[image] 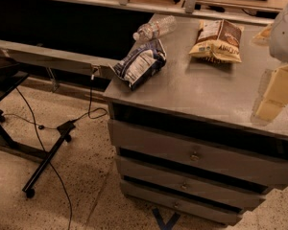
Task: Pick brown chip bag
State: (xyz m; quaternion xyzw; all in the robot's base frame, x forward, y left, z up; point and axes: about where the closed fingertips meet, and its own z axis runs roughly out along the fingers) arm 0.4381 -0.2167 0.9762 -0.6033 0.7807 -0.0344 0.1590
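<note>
Approach is the step you are in. The brown chip bag (217,41) lies flat on the far part of the tabletop (201,92), untouched, its cream end turned toward the camera and nothing resting on it. Your pincer (274,94) hangs at the right edge of the view, over the near right part of the tabletop, well apart from the bag. Only a cream-coloured portion shows below the white arm housing (287,25), but the pincer is fully open.

By my reading, the next move calls for you to carry the pincer away from the camera and leftward until it is above the bag. Make sure it is wide enough for the crinkly pack, then come down on its middle. A bag this flat will likely want a pinch on a raised fold.

Mind the neighbours. A blue-and-white bag (140,63) sits at the tabletop's left edge, and a clear plastic bottle (154,28) lies on its side just behind it. Both are left of the target and apart from it, so your path from the right looks free. The pale yellow shape just right of the bag, partly hidden by the housing, is your pincer's other finger.
</note>
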